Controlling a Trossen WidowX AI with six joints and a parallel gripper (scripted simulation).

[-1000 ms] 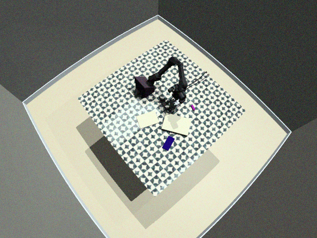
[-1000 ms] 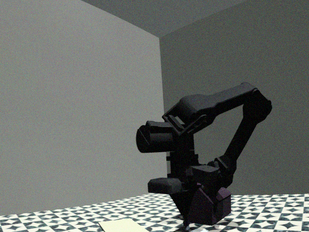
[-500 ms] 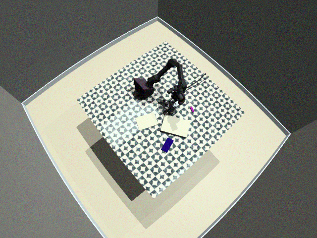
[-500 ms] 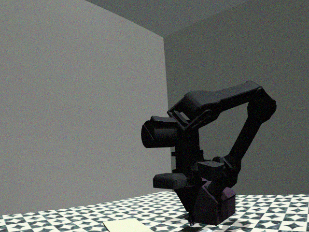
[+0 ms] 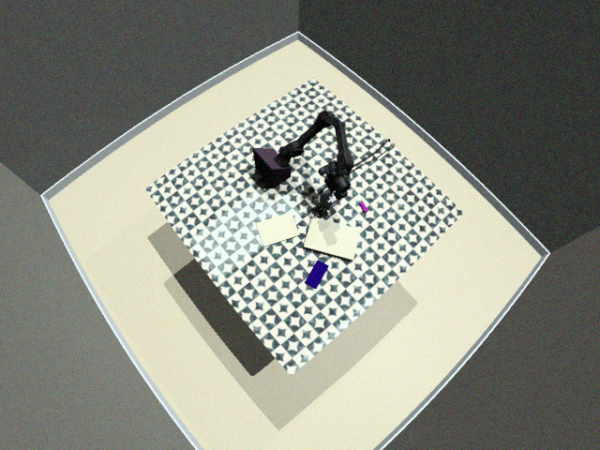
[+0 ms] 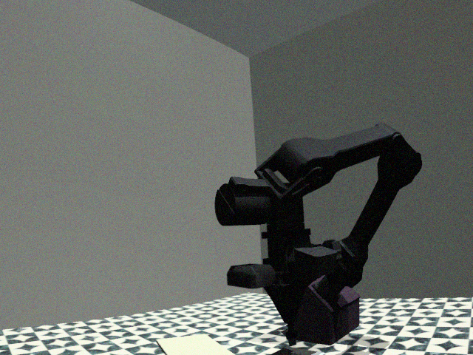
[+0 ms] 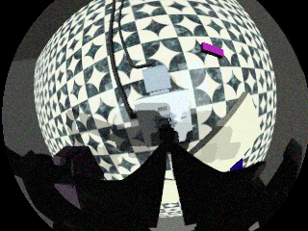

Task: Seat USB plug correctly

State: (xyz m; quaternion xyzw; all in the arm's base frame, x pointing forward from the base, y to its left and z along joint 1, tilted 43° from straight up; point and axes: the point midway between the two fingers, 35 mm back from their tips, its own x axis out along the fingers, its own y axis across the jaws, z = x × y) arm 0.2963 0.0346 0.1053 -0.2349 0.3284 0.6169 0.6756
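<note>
The white power cube (image 7: 180, 102) stands just ahead of my fingertips in the wrist view, partly in shadow, with small dark slots on its top. My gripper (image 7: 167, 146) (image 6: 292, 339) points down and holds nothing; the USB plug (image 7: 167, 133) is the pale grey-blue block with a dark cable, ahead of the fingertips at the cube's far side. The plug's body is clear of the fingers, but its way round and its depth or height relative to the socket cannot be told. In the top view the arm mostly covers the cube.
The pale grey-blue USB plug with a dark cable is at the far side of the cube; another cable (image 7: 115, 72) runs to its left side. A magenta block (image 5: 363, 206) (image 7: 212, 49), a thick cream slab (image 5: 344, 247) (image 7: 247, 120), a thin cream sheet (image 5: 277, 229) and a blue box (image 5: 316, 274) lie around.
</note>
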